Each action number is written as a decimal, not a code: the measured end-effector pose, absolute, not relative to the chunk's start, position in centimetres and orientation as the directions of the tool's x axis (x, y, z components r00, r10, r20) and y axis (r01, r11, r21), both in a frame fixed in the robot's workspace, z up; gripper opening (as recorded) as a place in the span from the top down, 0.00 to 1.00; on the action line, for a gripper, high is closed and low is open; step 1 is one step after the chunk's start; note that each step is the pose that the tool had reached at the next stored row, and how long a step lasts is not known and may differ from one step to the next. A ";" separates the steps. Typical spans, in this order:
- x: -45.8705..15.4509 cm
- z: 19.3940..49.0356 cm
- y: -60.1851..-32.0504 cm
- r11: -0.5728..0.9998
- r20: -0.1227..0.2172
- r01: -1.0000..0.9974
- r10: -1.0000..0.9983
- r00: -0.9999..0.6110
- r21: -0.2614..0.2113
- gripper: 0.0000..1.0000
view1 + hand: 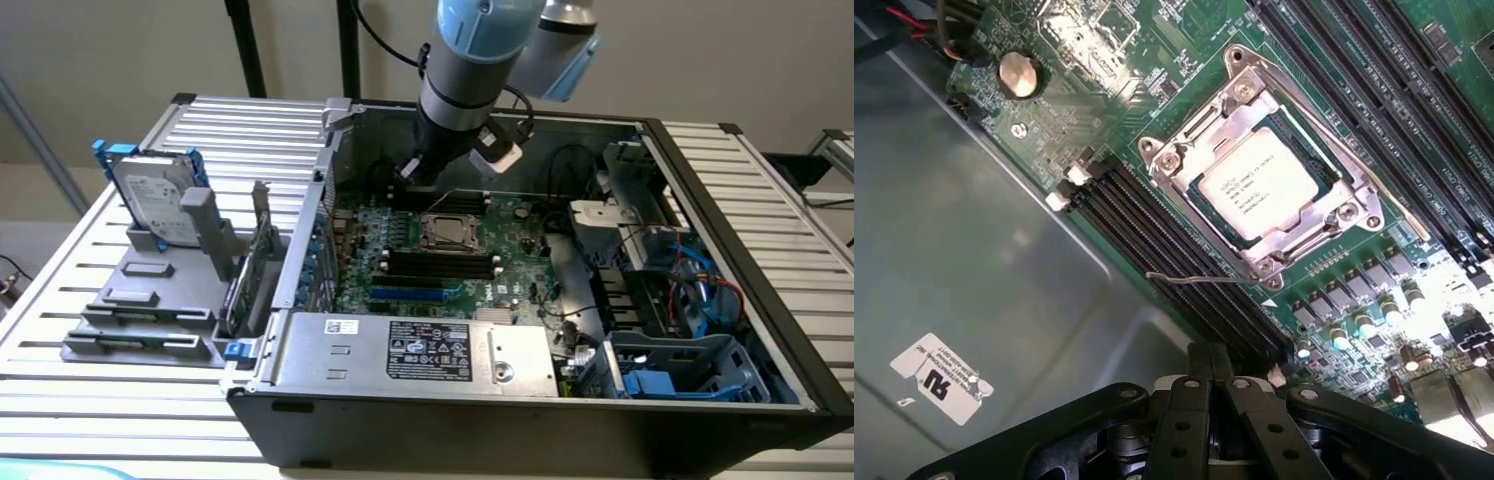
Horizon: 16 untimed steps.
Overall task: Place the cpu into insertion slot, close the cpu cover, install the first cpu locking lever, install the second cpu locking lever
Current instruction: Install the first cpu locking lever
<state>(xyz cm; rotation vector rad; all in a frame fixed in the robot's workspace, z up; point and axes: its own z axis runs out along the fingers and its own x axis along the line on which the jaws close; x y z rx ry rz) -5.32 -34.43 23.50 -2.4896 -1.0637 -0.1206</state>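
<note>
PC case (534, 430) lay open on its side on a slatted table (80, 330), green board (1104, 60) facing up. The chip (1259, 185) sat flat in the slot (1286, 128) near the middle of the board (400, 290), silver top w/ small print showing. The cover (1324, 225) was down over it, its frame round the chip's edges and the chip's top seen through the window.

One lever (1379, 190), a thin metal rod, ran close along one side of the cover. The other lever (1199, 278) stuck out from the slot's corner across the black memory slots (1154, 235), apart from the cover's edge. Couldn't tell if either was hooked.

Gripper (1216, 365) was closed tight, fingers together, nothing between them. In the wrist view it hung over the ends of the memory slots by the case wall, near the free rod's tip but not touching it. In the exterior view the gripper (411, 182) was low inside the case at the far edge of the board, just behind the chip (449, 233), arm coming down from above.

Also there: coin battery (1019, 73) on the board, white sticker (942, 380) on the case wall, power supply (414, 350) w/ label at the case's near side. A hard drive (150, 195) stood in a grey holder on the table, at the exterior view's left of the case.
</note>
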 end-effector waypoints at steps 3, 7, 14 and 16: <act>-5.3 23.1 -34.4 -0.615 0.241 0.707 0.670 0.702 -0.349 0.89; -5.3 22.8 -34.4 -0.618 0.239 0.709 0.672 0.701 -0.339 0.89; -5.4 22.3 -34.4 -0.625 0.229 0.712 0.678 0.698 -0.318 0.89; -5.4 22.0 -34.4 -0.626 0.228 0.712 0.679 0.698 -0.317 0.89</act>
